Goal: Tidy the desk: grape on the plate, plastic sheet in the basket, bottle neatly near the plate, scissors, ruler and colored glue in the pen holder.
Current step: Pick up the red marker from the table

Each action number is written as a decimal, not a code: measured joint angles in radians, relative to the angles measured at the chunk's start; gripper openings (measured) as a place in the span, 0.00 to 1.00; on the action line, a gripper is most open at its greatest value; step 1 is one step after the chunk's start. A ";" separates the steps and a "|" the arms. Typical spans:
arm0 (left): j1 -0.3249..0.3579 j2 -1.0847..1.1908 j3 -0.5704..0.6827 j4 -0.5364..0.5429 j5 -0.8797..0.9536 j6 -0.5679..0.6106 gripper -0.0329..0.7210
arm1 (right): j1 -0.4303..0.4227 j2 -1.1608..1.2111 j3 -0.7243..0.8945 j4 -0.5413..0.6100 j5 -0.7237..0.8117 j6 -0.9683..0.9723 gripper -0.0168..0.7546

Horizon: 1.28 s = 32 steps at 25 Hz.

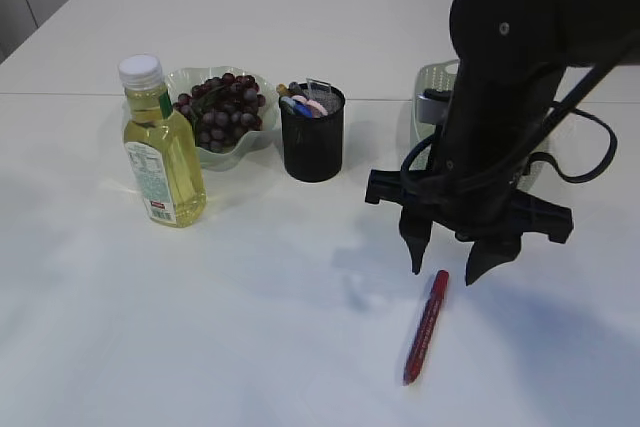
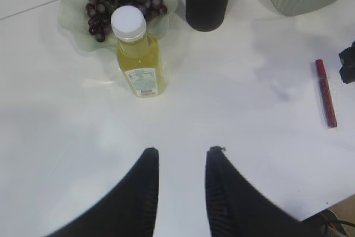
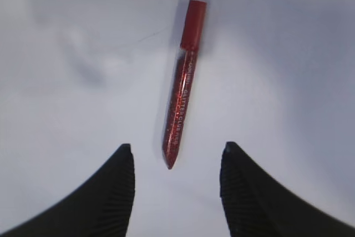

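Red glue pen [image 1: 425, 327] lies flat on the surface [image 1: 250, 327], just under my right tool [image 1: 443, 265], jaws apart, nothing held. Left tool [image 2: 182, 156] hangs empty, jaws partly apart, well away. The pen looks light, stiff, slick plastic, likely to roll. I'd pinch it mid-barrel, across its width, not at the cap.

You have one bottle [image 1: 162, 145], one plate [image 1: 235, 152] with one grape bunch [image 1: 222, 110], one pen holder [image 1: 312, 137], one basket [image 1: 428, 87], one glue pen [image 1: 426, 325].
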 joint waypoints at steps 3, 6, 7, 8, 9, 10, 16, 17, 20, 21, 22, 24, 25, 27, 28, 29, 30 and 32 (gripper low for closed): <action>0.000 0.000 0.000 0.002 0.017 0.000 0.33 | 0.000 0.015 -0.003 -0.002 0.000 0.019 0.54; 0.000 0.000 0.000 0.003 0.017 0.000 0.33 | 0.000 0.028 -0.005 -0.002 0.000 0.038 0.54; 0.000 0.000 0.000 0.003 0.017 0.000 0.33 | 0.000 0.036 -0.005 -0.004 0.000 0.042 0.54; 0.000 0.000 0.000 0.003 0.017 0.000 0.33 | 0.000 0.043 -0.005 -0.005 0.000 0.044 0.54; 0.000 0.000 0.000 0.003 0.017 0.000 0.33 | 0.000 0.055 -0.005 -0.005 0.003 0.046 0.54; 0.000 0.000 0.000 0.004 0.017 0.000 0.33 | 0.000 0.062 -0.005 -0.005 0.006 0.046 0.54; 0.000 0.000 0.000 0.010 0.017 0.000 0.33 | 0.000 0.091 -0.005 -0.024 -0.016 0.046 0.54; 0.000 0.000 0.000 0.010 0.017 0.000 0.33 | 0.000 0.093 -0.005 -0.033 -0.020 0.046 0.54; 0.000 0.000 0.000 0.012 0.017 0.000 0.33 | 0.000 0.116 -0.005 -0.049 -0.037 0.048 0.54; 0.000 0.000 0.000 0.011 0.017 0.000 0.33 | 0.000 0.128 -0.005 -0.051 -0.039 0.048 0.54; 0.000 0.000 0.000 0.011 0.017 0.000 0.33 | 0.000 0.138 -0.005 -0.053 -0.039 0.048 0.54; 0.000 0.000 0.000 0.011 0.017 0.000 0.32 | 0.000 0.163 -0.005 -0.053 -0.043 0.048 0.54; 0.000 0.000 0.000 0.011 0.017 0.000 0.32 | 0.000 0.174 -0.005 -0.053 -0.045 0.048 0.54; 0.000 0.000 0.000 0.011 0.017 0.000 0.32 | 0.000 0.190 -0.005 -0.053 -0.062 0.048 0.54; 0.000 0.000 0.000 0.011 0.017 0.000 0.32 | 0.000 0.196 -0.005 -0.053 -0.070 0.048 0.54; 0.000 0.000 0.000 0.011 0.017 0.000 0.33 | 0.000 0.201 -0.005 -0.053 -0.075 0.048 0.54; 0.000 0.000 0.000 0.011 0.017 0.000 0.33 | 0.000 0.205 -0.005 -0.055 -0.081 0.048 0.54; 0.000 0.000 0.000 0.011 0.017 0.000 0.33 | 0.000 0.214 -0.005 -0.055 -0.090 0.048 0.54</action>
